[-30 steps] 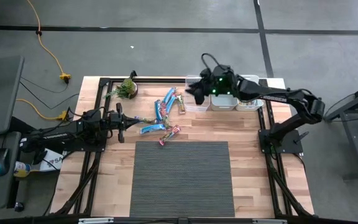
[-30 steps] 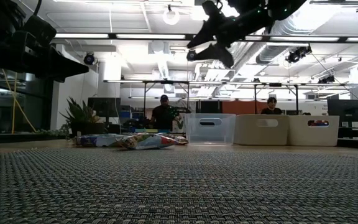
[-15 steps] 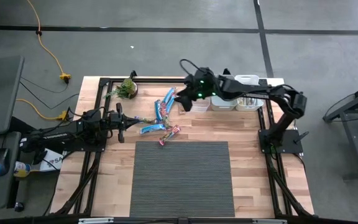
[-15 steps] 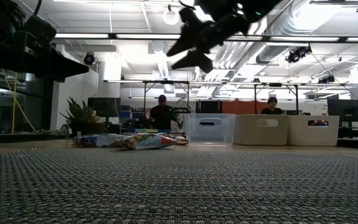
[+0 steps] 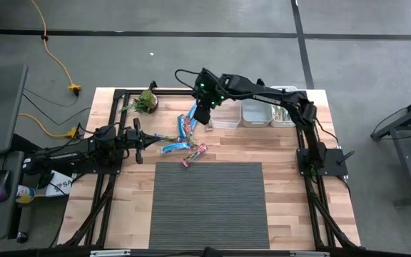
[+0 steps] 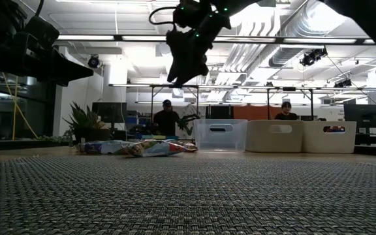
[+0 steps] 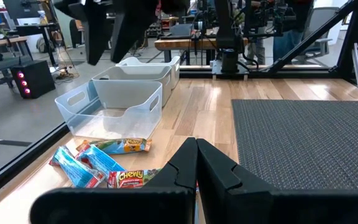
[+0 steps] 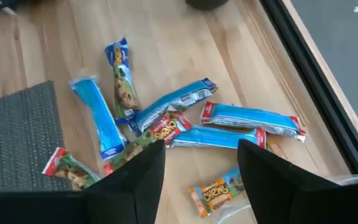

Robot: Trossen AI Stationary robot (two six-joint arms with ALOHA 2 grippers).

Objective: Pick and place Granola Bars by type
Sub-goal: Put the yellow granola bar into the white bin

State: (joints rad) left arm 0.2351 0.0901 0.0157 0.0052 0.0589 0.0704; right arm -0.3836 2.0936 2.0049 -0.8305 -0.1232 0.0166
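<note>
Overhead, the right gripper (image 5: pixel 203 113) hangs released and empty above the bars (image 5: pixel 187 130) near the table's (image 5: pixel 291 193) far edge.

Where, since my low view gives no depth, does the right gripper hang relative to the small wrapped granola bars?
Observer: In the high view, the right gripper hangs over the bin-side end of the scattered wrapped granola bars, beside the clear plastic bin.
Operator: Open or shut?
Observer: Its wrist view shows the fingers spread open, holding nothing.
Operator: And the left gripper?
Observer: The left gripper waits shut at the table's left side.
</note>
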